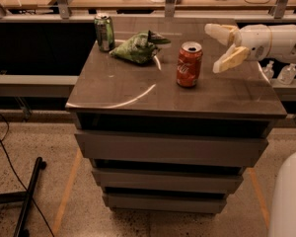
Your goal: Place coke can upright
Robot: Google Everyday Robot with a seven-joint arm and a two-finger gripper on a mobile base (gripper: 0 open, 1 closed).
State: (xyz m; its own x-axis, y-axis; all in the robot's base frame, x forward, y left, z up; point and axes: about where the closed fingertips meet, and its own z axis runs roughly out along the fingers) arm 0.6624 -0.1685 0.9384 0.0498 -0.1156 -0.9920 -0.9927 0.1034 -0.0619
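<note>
The coke can (pixel 189 64), red-orange with white script and a silver top, stands upright on the dark cabinet top (pixel 138 95), right of centre. My gripper (pixel 218 47) is to the right of the can and apart from it, at about the height of its top. Its two pale fingers are spread wide, one at the far side and one at the near side, with nothing between them. The white arm reaches in from the right edge.
A green can (pixel 104 31) stands upright at the back left corner. A crumpled green chip bag (pixel 138 47) lies behind and left of the coke can. Drawers sit below the top. A wooden counter runs behind. Black stand legs lie on the floor at left.
</note>
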